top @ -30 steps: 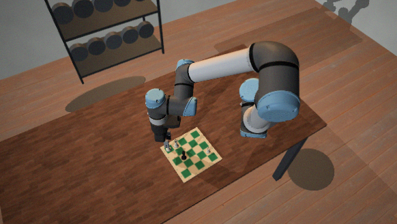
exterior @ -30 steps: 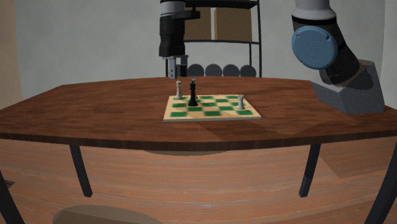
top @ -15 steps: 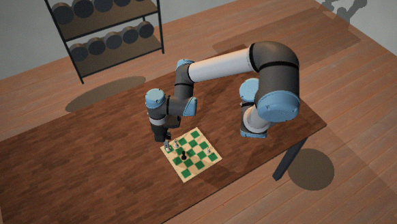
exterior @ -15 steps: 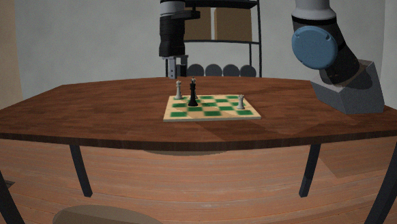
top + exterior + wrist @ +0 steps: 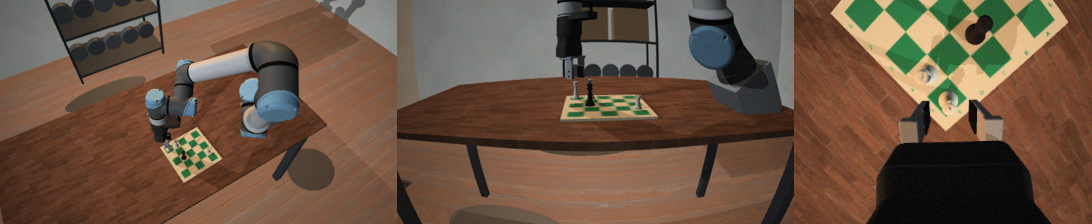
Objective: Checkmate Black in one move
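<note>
A small green and cream chessboard (image 5: 184, 179) (image 5: 608, 117) (image 5: 883, 30) lies on the wooden table (image 5: 85, 164) (image 5: 499, 109). A white piece (image 5: 575, 91) (image 5: 948, 100) stands on the board's corner square. A second white piece (image 5: 176, 143) (image 5: 929, 74) stands near it, mostly hidden behind the black king in the exterior view. The black king (image 5: 183, 156) (image 5: 590, 96) (image 5: 978, 30) stands further in. A white rook (image 5: 208, 149) (image 5: 638, 102) stands near the opposite side. My gripper (image 5: 167, 141) (image 5: 573, 72) (image 5: 949, 110) is open and empty, just above the corner white piece.
The arm's base (image 5: 254, 126) (image 5: 741, 92) stands on the table beside the board. A dark metal rack (image 5: 102, 34) (image 5: 653, 41) with round weights stands on the floor behind the table.
</note>
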### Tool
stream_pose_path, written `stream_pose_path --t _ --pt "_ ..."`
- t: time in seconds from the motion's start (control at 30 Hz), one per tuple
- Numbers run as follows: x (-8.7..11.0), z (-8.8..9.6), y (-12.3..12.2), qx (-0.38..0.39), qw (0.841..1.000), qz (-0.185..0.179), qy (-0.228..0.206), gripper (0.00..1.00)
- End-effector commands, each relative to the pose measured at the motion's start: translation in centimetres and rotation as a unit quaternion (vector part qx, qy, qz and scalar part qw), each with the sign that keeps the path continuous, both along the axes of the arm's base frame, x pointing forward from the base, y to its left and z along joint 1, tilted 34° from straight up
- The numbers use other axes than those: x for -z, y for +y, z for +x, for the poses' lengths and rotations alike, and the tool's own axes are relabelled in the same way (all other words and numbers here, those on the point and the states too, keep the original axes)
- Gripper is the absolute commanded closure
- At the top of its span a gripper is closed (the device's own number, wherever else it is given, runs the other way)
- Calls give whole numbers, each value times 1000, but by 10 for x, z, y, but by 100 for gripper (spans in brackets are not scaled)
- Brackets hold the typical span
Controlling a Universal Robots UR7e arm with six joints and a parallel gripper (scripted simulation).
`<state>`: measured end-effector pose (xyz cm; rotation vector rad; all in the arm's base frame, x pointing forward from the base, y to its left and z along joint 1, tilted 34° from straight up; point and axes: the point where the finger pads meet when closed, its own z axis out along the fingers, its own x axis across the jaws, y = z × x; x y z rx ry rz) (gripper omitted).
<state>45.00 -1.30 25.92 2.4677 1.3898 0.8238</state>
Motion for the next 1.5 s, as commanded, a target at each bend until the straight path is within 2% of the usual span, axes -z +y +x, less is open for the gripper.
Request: stream_pose_path --t 0.0,0.4,0.6,1.47 --pt "3 3 0 0 1000 0 -1 21" --pt "26 17 3 0 1000 0 -1 21" --pt "30 20 4 0 1000 0 -1 21" --pt "31 21 4 0 1000 0 -1 21"
